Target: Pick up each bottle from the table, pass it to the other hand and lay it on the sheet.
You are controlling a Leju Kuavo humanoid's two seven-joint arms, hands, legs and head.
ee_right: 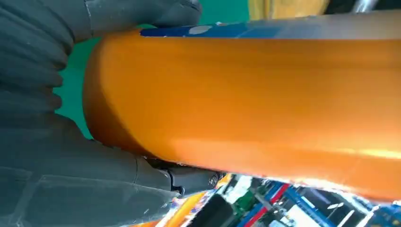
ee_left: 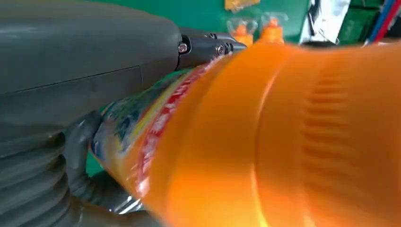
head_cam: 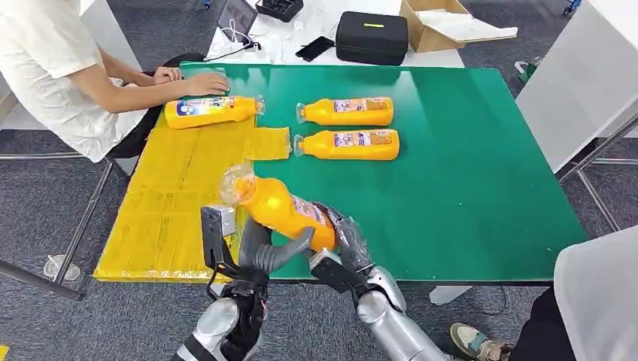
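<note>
Handover is in hand: the bottle [head_cam: 280,208] hangs tilted over the near edge of the desk [head_cam: 481,188], cap up-left, with my right hand [head_cam: 342,241] wrapped round its base and my left hand [head_cam: 263,252] open under its middle. Next, I judge: right releases, left carries it left to the sheet [head_cam: 165,210].

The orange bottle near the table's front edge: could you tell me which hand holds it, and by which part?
Both hands are on the orange bottle: the right hand wraps its base end, the left hand cradles its labelled middle from below.
</note>
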